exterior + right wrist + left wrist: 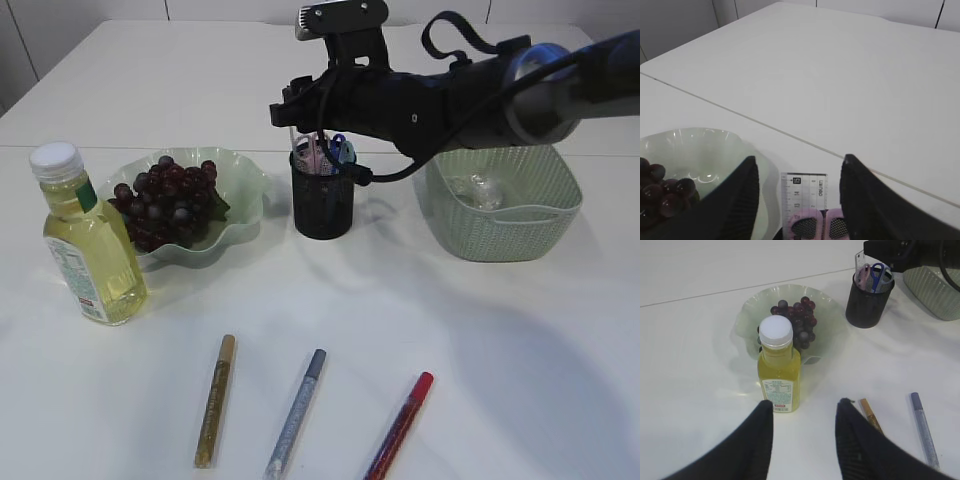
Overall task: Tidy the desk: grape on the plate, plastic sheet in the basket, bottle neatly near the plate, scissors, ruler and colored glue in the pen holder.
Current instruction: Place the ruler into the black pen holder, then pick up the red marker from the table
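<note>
My right gripper (305, 125) (799, 159) hangs open over the black pen holder (322, 205). The clear ruler (804, 200) stands in the holder between its jaws, untouched, beside pink scissors handles (822, 225). Grapes (165, 200) lie on the green plate (240, 180). The yellow bottle (90, 250) (779, 365) stands upright left of the plate. My left gripper (804, 403) is open and empty high over the table, well back from the bottle. Gold (215, 400), silver (297, 410) and red (400, 425) glue pens lie on the table's front. A crumpled plastic sheet (478, 190) is in the basket (500, 230).
The right arm (480, 90) reaches from the right across the basket to the holder. Blue scissors handles (340, 148) also stick out of the holder. A table seam (150, 148) runs behind the plate.
</note>
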`<state>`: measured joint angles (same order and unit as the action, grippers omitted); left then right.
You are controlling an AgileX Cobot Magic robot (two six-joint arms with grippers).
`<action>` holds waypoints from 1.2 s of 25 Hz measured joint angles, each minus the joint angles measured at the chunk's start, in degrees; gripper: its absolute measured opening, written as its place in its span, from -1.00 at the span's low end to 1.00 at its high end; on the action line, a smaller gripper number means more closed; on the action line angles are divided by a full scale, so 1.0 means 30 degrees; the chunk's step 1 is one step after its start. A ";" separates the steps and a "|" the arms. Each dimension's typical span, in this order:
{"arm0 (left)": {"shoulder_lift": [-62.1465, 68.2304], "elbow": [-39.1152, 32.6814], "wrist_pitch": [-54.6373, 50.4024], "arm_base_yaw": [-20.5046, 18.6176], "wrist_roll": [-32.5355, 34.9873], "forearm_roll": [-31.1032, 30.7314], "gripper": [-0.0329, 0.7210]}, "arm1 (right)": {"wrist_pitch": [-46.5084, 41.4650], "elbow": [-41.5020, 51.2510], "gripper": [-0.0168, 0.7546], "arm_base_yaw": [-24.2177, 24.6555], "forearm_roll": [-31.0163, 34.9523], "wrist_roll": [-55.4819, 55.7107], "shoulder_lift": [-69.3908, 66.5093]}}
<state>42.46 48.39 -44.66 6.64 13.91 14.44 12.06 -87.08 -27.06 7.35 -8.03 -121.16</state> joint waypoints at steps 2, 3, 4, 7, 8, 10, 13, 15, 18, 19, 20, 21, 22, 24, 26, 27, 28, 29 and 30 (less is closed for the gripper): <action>0.0000 0.0000 -0.0169 0.0000 0.0000 0.0000 -0.09 | -0.0820 0.0000 0.13 0.0000 0.0045 0.0045 0.0438; 0.0000 0.0000 -0.0216 0.0000 0.0000 0.0000 -0.09 | -0.1213 0.0000 0.13 0.0000 0.0075 0.0075 0.0761; 0.0000 0.0000 -0.0260 0.0000 0.0000 0.0000 -0.09 | -0.1563 0.0000 0.13 0.0000 0.0180 0.0075 0.1079; 0.0000 0.0000 -0.0289 0.0000 0.0000 0.0000 -0.09 | -0.2669 0.0000 0.13 0.0000 0.0281 0.0075 0.2357; 0.0000 0.0000 -0.0307 0.0000 0.0000 0.0000 -0.09 | -0.3117 0.0000 0.13 0.0000 0.0330 0.0075 0.2852; 0.0000 0.0000 -0.0307 0.0000 0.0000 0.0000 -0.09 | -0.4157 0.0000 0.13 0.0000 0.0367 0.0075 0.3892; 0.0000 0.0000 -0.0307 0.0000 0.0000 0.0000 -0.09 | -0.5964 0.0000 0.13 0.0000 0.0740 0.0088 0.5440; 0.0000 0.0000 -0.0307 0.0000 0.0000 0.0000 -0.09 | -0.7286 0.0000 0.13 0.0000 0.1162 0.0088 0.6511; 0.0000 0.0000 -0.0307 0.0000 0.0000 0.0000 -0.09 | -0.9330 0.0000 0.13 0.0000 0.1868 0.0117 0.8169; 0.0000 0.0000 -0.0307 0.0000 0.0000 0.0000 -0.09 | -0.9957 0.0000 0.13 0.0000 0.2032 0.0117 0.8714; 0.0000 0.0000 -0.0307 0.0000 0.0000 0.0034 -0.09 | -1.0696 0.0000 0.13 0.0000 0.2075 0.0117 0.9238; 0.0000 0.0000 -0.0307 0.0000 0.0000 0.0073 -0.09 | -1.1458 0.0000 0.13 0.0000 0.2117 0.0117 0.9654; 0.0000 0.0000 -0.0307 0.0000 0.0000 0.0109 -0.09 | -1.2253 0.0000 0.13 0.0000 0.2125 0.0117 1.0122; 0.0000 0.0000 -0.0307 0.0000 0.0000 0.0245 -0.09 | -1.3901 0.0000 0.13 0.0000 0.2158 0.0202 1.1008; 0.0000 0.0000 -0.0336 0.0000 0.0000 0.0293 -0.09 | -1.5930 0.0000 0.13 0.0000 0.2158 0.0403 1.1741; 0.0000 0.0000 -0.0351 0.0000 0.0000 0.0293 -0.09 | -1.7184 0.0000 0.13 0.0000 0.2166 0.0707 1.2100; 0.0000 0.0000 -0.0395 0.0000 0.0000 0.0196 -0.09 | -1.8471 0.0000 0.13 0.0000 0.2166 0.1068 1.2362; 0.0000 0.0000 -0.0464 0.0000 0.0000 0.0087 -0.09 | -1.9774 0.0000 0.13 0.0000 0.2166 0.1471 1.2634; 0.0000 0.0000 -0.0464 0.0000 0.0000 -0.0155 -0.09 | -2.0852 0.0000 0.13 0.0000 0.2249 0.2019 1.2836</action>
<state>42.46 48.39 -46.06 6.64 13.91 13.97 -50.50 -87.08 -27.06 14.09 -1.97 -82.65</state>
